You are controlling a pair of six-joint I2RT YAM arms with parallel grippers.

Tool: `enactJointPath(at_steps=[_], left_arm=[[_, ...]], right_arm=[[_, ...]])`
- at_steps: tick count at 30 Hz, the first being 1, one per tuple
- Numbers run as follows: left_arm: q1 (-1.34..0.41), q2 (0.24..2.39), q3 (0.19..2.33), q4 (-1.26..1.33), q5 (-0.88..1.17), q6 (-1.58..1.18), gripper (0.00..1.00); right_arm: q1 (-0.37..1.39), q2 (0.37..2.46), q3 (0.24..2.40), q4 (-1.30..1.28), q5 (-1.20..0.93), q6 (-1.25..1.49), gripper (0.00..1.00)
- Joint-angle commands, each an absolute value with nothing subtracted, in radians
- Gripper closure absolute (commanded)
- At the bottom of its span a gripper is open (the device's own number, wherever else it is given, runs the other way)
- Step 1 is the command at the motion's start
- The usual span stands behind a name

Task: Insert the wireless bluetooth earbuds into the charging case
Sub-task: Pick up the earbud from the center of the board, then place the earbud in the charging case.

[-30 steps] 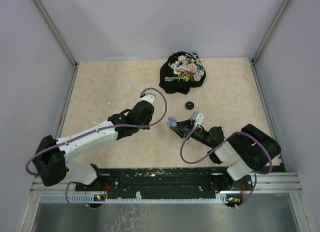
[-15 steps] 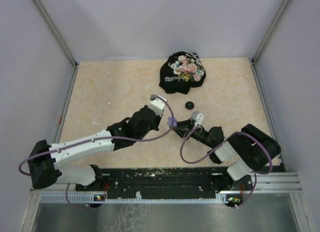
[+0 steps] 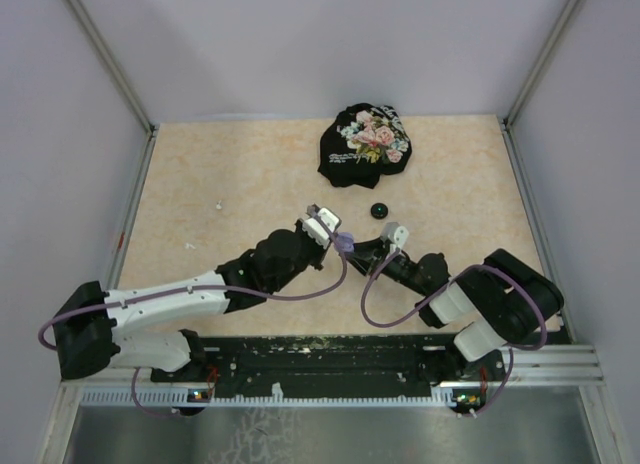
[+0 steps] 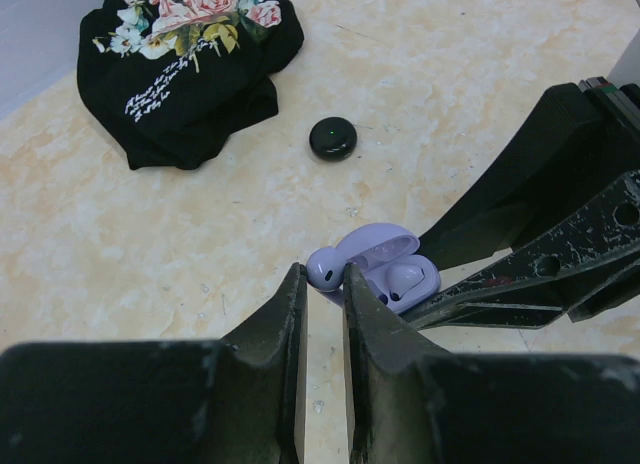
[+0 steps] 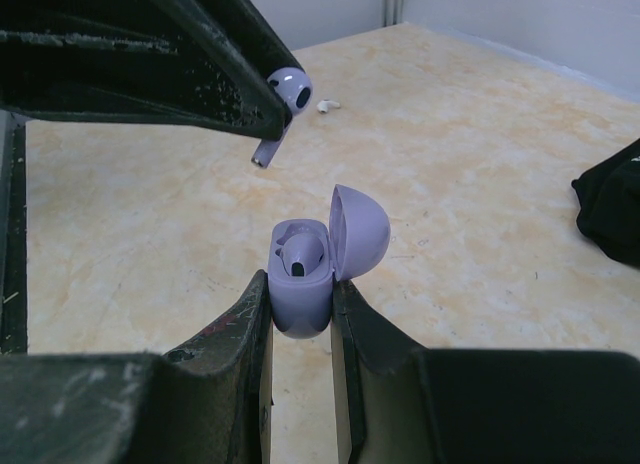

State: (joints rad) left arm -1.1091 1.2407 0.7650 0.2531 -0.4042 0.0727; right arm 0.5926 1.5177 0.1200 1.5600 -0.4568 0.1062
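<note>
1. Right gripper [image 5: 300, 286] is clamped on the one lavender charging case [image 5: 358, 232], which I see with its lid open.
2. One lavender earbud [image 5: 300, 252] sits inside the case.
3. My left gripper [image 4: 323, 280] pinches a second lavender earbud [image 5: 288, 89] just beside the case.
4. On the table [image 3: 200, 164] lie one black round puck [image 3: 379, 210], one black floral cloth [image 3: 365, 144], and two tiny white pieces [image 3: 217, 205] well to the left.

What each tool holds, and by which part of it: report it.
Left tool pinches a lavender earbud near its bulb end, stem hanging free. Right tool clamps the open charging case by the sides of its base.
</note>
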Motion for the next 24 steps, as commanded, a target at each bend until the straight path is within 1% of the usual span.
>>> enactJointPath(at_steps=[1,13,24], left_arm=[[-1.117,1.228,0.727,0.369,-0.346,0.099,0.88],[-1.117,1.286,0.721,0.407,-0.322,0.074,0.88],[-1.118,1.289,0.710,0.371,-0.311,0.034,0.89]], right_arm=[[0.595,1.485,0.137,1.727,-0.459,0.124,1.00],[0.596,1.476,0.138,1.727,-0.478,0.126,1.00],[0.595,1.468,0.133,1.726,-0.464,0.126,1.00]])
